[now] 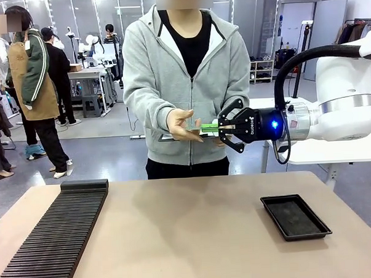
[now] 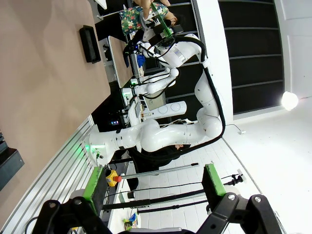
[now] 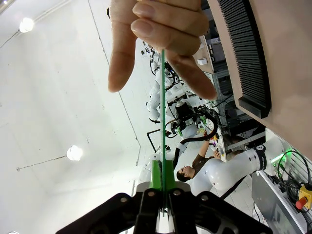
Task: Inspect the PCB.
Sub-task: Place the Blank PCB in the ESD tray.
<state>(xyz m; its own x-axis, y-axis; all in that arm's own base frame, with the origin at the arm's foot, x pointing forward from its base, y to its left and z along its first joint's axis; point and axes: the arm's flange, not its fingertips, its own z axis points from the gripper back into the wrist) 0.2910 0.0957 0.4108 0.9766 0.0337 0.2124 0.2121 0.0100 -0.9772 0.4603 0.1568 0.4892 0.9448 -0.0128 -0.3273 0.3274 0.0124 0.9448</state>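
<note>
1. Front view: PCB (image 1: 208, 126) is in the air past the far edge of the table (image 1: 190, 237), at the person's waist height. It lies roughly flat, so it shows as a thin bright-green strip.
2. Right gripper (image 1: 221, 127) comes in from the right, with its jaws clenched on the PCB's near edge. The person's hand (image 1: 184, 125) has the opposite edge, palm turned up, fingers around it.
3. Right wrist view: the board is edge-on, a thin green line running from the green pads (image 3: 157, 175) up to the fingertips. The thumb is on one face and the fingers on the other. The board's surface can't be seen from this angle.
4. Left wrist view: left gripper (image 2: 152, 184) has its jaws released, wide apart, with nothing between them.
5. Around: a shallow black tray (image 1: 295, 216) sits by the table's right edge. A black ribbed rack (image 1: 54, 237) runs along the left edge from the near-left corner. Neither is close to the PCB, and the table's middle is bare.
6. A blue light (image 1: 274, 124) is lit on the right wrist.
7. Writing: white "ROBOTIQ" on the right gripper's body; nothing legible on the board.
</note>
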